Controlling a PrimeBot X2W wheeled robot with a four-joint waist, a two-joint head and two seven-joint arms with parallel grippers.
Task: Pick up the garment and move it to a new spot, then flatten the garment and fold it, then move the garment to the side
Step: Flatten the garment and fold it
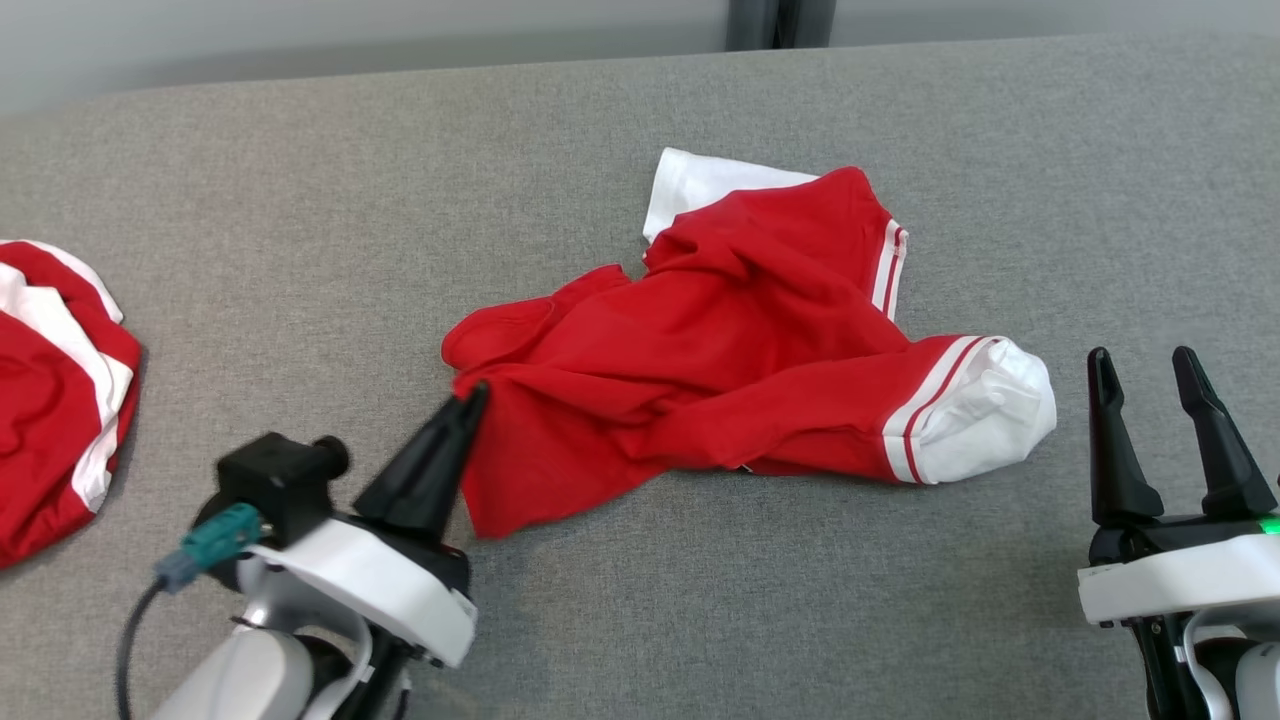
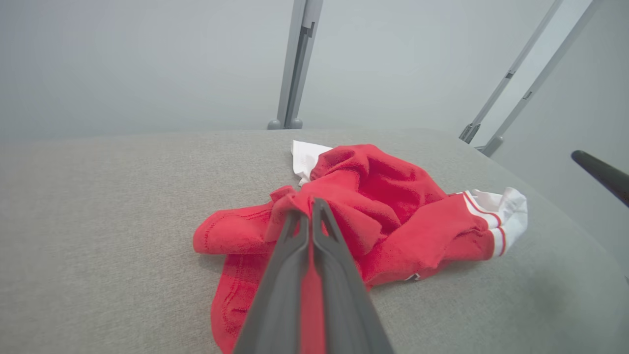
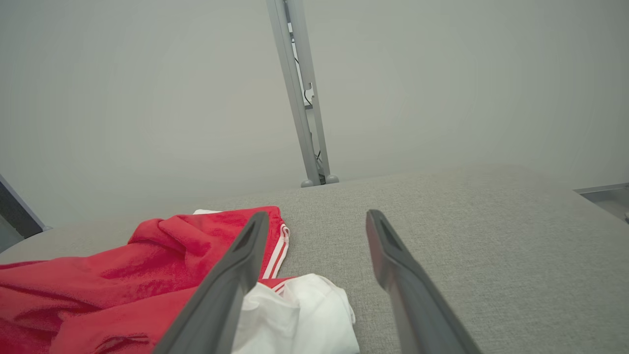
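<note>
I see a wide grey woven-fabric tabletop (image 1: 300, 180) with a crumpled red jersey garment (image 1: 720, 340) heaped near its middle. It looks light, soft and limp, so I judge it will sag and trail from any pinch. My left gripper (image 1: 472, 395) is pinched tight on its near-left hem, a sensible edge to lift by, while my right gripper (image 1: 1142, 356), fingers spread wide and empty, hovers just beside the white cuff (image 1: 985, 420).
</note>
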